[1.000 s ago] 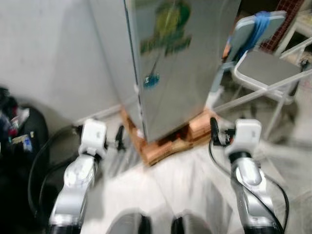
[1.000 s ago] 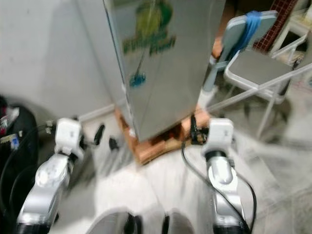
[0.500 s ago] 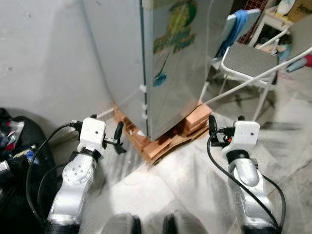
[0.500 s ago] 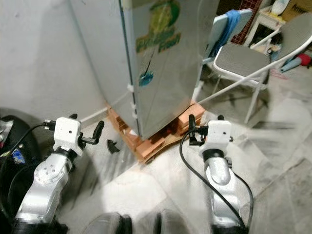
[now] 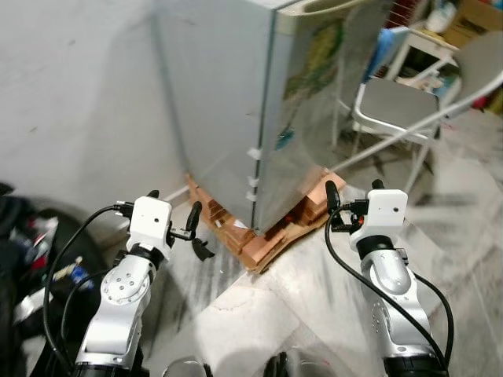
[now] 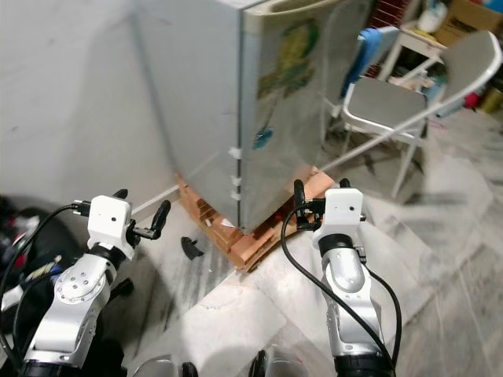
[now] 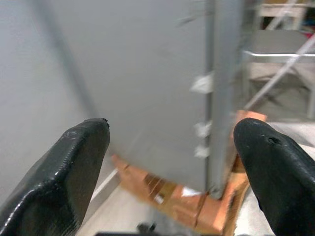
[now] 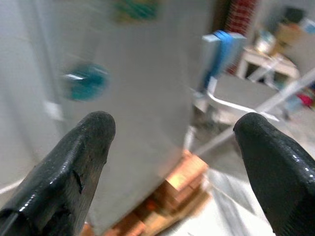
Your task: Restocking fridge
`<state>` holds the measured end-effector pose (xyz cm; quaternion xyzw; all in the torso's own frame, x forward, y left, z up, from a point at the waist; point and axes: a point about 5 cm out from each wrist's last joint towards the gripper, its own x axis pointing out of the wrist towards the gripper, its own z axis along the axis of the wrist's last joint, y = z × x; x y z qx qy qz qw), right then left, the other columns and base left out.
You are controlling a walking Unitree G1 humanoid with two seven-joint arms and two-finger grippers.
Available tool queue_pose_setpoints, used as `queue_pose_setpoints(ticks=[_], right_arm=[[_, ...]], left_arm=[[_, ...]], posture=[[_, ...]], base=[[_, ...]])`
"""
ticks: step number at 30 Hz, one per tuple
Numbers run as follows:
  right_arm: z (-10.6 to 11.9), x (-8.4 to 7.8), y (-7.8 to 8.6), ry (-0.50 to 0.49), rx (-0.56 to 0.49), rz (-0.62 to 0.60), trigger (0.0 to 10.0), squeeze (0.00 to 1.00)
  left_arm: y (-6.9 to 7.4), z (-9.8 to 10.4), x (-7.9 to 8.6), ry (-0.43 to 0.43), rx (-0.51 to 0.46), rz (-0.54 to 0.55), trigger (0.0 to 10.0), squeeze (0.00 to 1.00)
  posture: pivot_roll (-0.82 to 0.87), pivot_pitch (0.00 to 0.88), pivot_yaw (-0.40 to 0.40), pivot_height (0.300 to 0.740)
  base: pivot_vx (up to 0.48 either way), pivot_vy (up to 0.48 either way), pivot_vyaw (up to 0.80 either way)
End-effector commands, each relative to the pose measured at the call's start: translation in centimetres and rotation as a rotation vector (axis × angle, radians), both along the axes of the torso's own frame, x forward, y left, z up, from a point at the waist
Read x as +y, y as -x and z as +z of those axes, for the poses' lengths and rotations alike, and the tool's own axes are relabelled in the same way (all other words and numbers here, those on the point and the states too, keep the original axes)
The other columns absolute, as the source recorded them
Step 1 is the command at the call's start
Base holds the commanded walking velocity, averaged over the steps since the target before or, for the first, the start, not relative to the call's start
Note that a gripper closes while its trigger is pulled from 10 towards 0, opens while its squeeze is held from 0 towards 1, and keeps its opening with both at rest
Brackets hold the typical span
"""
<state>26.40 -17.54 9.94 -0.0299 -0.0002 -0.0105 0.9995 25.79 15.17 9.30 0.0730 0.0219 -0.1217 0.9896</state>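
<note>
The tall grey metal fridge (image 5: 259, 102), door closed, stands just ahead of me on orange bricks (image 5: 271, 236). It looks heavy and rigid; I'd pull at the door's seam edge. My left gripper (image 5: 194, 233) and right gripper (image 5: 350, 196) are both spread, empty.

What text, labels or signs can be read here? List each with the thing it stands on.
None can be read.
Green and yellow sticker on the fridge door: it seems to carry lettering, but it is too blurred to read.
Small teal sticker lower on the same door: no legible text.
Box on the far shelf: any print is too small to make out.
</note>
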Motion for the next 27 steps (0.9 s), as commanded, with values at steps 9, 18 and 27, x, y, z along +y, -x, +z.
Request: queue_pose_setpoints(ticks=[9, 18, 27], right_arm=[[0.0, -0.7, -0.2, 0.005, -0.003, -0.024, 10.0, 0.00], [0.2, -0.3, -0.3, 0.004, -0.012, -0.016, 10.0, 0.00], [-0.2, -0.4, 0.6, 0.022, 0.015, 0.006, 10.0, 0.00]], left_arm=[[-0.3, 0.2, -1.3, 0.023, -0.010, -0.034, 10.0, 0.00], [-0.2, 0.6, 0.1, 0.063, -0.011, 0.049, 10.0, 0.00], [-0.2, -0.2, 0.2, 0.085, 0.009, 0.085, 10.0, 0.00]], posture=[[0.02, 0.089, -0.010, 0.740], [0.03, 0.092, -0.008, 0.740], [0.01, 0.071, -0.078, 0.740]], base=[[0.471, 0.000, -0.10], [0.044, 0.000, 0.00], [0.000, 0.000, -0.20]])
